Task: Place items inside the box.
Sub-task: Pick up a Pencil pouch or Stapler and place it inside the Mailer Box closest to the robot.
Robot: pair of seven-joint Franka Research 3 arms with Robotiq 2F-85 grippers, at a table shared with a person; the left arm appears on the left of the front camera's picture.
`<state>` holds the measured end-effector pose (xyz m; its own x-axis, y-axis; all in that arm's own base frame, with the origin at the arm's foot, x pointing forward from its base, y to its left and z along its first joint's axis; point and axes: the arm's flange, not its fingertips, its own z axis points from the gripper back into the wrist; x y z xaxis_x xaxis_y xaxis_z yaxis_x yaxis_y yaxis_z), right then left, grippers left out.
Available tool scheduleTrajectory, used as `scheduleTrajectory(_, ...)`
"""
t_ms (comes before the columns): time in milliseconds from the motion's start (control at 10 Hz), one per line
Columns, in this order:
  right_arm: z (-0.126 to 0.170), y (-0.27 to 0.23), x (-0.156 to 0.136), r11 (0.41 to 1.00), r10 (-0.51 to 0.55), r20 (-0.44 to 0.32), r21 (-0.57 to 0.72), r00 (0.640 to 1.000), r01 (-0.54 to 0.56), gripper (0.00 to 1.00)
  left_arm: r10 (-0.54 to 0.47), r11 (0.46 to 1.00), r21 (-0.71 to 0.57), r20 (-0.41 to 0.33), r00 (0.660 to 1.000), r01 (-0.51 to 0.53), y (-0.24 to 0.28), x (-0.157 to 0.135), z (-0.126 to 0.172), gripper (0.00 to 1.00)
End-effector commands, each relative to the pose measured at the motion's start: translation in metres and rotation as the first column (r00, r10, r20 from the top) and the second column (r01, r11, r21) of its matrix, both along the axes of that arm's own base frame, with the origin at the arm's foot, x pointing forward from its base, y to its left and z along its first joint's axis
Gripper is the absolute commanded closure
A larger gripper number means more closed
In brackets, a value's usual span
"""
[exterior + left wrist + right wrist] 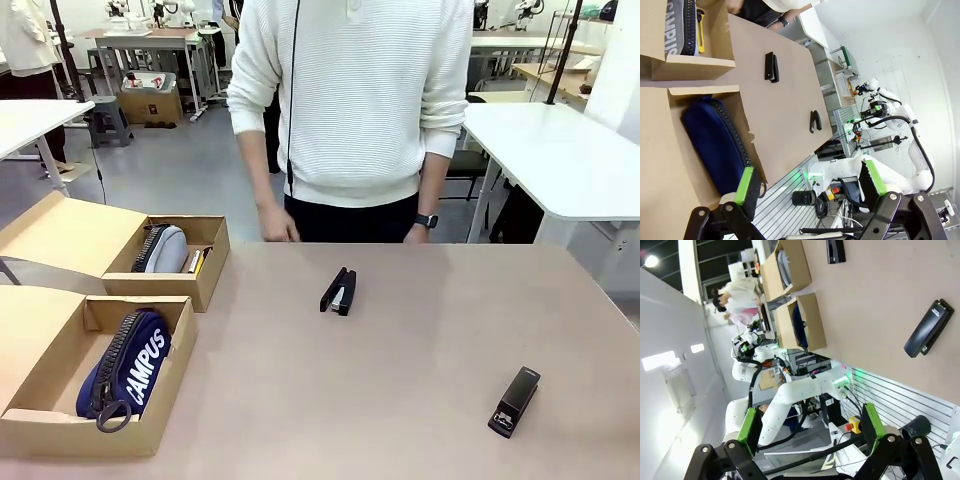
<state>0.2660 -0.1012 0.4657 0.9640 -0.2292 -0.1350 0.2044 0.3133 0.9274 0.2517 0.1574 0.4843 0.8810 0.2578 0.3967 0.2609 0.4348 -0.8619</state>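
Both empty: left fingers (746, 184) and right fingers (870, 421) spread wide. Near-right stapler (514, 401) lies loose on the bench (400, 350); best straddle its narrow sides squarely, then carry it to the near-left box (60, 440).

- A navy pouch (125, 370) lettered "CAMPUS" lies zip-side up in the near box (80, 435), an open cardboard box.
- A grey pouch (163, 250) lies in the far box (150, 287), also open.
- A yellow utility knife (197, 262) lies just beside the grey pouch.
- A black stapler (339, 291) lies open at mid-table.
- A second black stapler (514, 401) lies near the table's right front.
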Motion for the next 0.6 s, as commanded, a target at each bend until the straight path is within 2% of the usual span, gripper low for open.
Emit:
scheduleTrajectory(0, 0.005, 0.001, 0.0, 1.0, -0.008, -0.013, 0.021, 1.0, 0.008, 0.0, 0.007, 1.0, -0.011, 0.009, 1.0, -0.007, -0.001, 0.0, 0.001, 0.0)
scheduleTrajectory(100, 0.0, 0.0, 0.0, 1.0, 0.0, 0.0, 0.0, 1.0, 0.0, 0.0, 0.007, 1.0, -0.011, 0.009, 1.0, -0.007, -0.001, 0.0, 0.001, 0.0)
scheduleTrajectory(200, 0.01, 0.027, 0.02, 0.934, 0.264, 0.059, -0.265, 0.963, -0.24, 0.0, 0.007, 1.0, -0.011, 0.009, 1.0, -0.007, -0.001, 0.0, 0.001, 0.0)
scheduleTrajectory(300, 0.006, 0.058, 0.047, 0.796, 0.426, 0.157, -0.534, 0.891, -0.286, 0.0, 0.007, 1.0, -0.011, 0.009, 1.0, -0.007, -0.001, 0.0, 0.001, 0.0)
scheduleTrajectory(400, -0.002, 0.082, 0.06, 0.7, 0.599, 0.222, -0.611, 0.77, -0.369, 0.0, 0.007, 1.0, -0.011, 0.009, 1.0, -0.007, -0.001, 0.0, 0.001, 0.0)
scheduleTrajectory(500, -0.009, 0.098, 0.068, 0.596, 0.689, 0.278, -0.742, 0.67, -0.306, 0.0, 0.007, 1.0, -0.011, 0.009, 1.0, -0.007, -0.001, 0.0, 0.001, 0.0)
